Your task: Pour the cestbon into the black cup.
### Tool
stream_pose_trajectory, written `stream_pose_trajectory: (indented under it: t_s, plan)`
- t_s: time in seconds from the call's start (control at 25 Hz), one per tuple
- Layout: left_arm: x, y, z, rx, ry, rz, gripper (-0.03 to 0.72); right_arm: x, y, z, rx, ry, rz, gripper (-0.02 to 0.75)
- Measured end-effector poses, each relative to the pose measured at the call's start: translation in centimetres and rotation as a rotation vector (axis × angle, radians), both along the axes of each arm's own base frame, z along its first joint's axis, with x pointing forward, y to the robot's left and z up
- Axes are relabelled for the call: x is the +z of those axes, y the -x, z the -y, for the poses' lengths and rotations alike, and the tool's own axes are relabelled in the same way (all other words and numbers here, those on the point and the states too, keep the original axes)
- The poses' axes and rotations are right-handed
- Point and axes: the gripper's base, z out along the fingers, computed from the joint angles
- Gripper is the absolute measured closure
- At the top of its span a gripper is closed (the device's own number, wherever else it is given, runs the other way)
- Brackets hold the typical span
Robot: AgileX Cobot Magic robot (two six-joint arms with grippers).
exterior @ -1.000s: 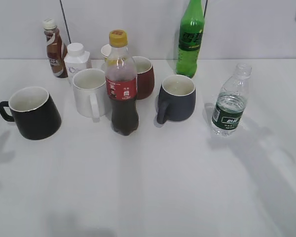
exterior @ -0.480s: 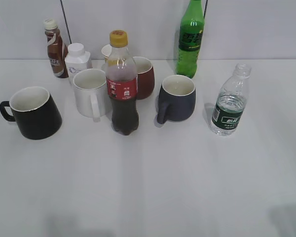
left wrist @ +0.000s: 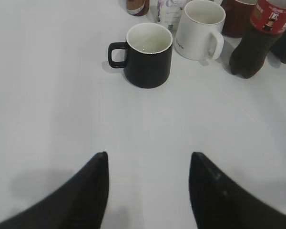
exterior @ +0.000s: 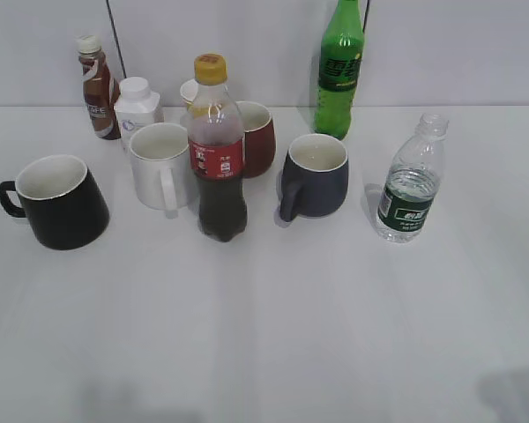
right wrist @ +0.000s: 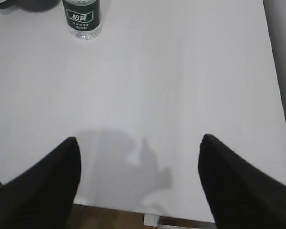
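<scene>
White worktop (exterior: 273, 335) across whole exterior view; front half bare, all items crowded in back half toward the wall. Right edge of worktop seen in right wrist view, with near edge below it.

Bottles, five counted: tall green soda bottle (exterior: 340, 70) at back against wall; cola bottle (exterior: 218, 150) with yellow cap mid-row, frontmost of cluster; cestbon (exterior: 411, 181) upright, uncapped, alone at right, apart from everything, with open worktop to its right and front; small brown drink bottle (exterior: 95, 88) back left; white squat bottle (exterior: 137, 106) just beside it.

Mugs, four plainly counted: black cup (exterior: 57, 201) far left, handle pointing left, open space in front and to its left; white mug (exterior: 161, 166) beside cola; dark red mug (exterior: 257, 137) behind cola; blue-grey mug (exterior: 314, 175) between cola and cestbon. Pale rim of something further behind cola cap, kind unclear.

Left end effector (left wrist: 148, 191) spread wide, holding nothing, above bare worktop short of black cup. Right end effector (right wrist: 139, 183) spread wide, holding nothing, well short of cestbon, near the worktop's front edge.
</scene>
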Motion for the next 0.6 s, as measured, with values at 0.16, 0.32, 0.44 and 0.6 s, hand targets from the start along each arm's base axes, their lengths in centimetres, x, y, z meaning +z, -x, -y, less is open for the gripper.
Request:
stream_pose_trajectory:
  t_s: [0.16, 0.32, 0.44, 0.6]
  plan:
    - [0.0, 0.0, 0.0, 0.002, 0.002, 0.002, 0.299, 0.0, 0.0, 0.0, 0.003, -0.001, 0.000, 0.146]
    - [0.0, 0.0, 0.0, 0.021, 0.003, 0.004, 0.316, 0.0, 0.1, 0.0, -0.007, -0.002, 0.008, 0.146]
    - [0.0, 0.4, -0.1, 0.061, 0.006, 0.025, 0.324, 0.1, 0.7, 0.2, -0.043, -0.011, 0.048, 0.146]
    - [0.0, 1.6, -0.2, 0.087, 0.013, 0.102, 0.326, 0.2, 2.4, 0.6, -0.079, -0.032, 0.155, 0.146]
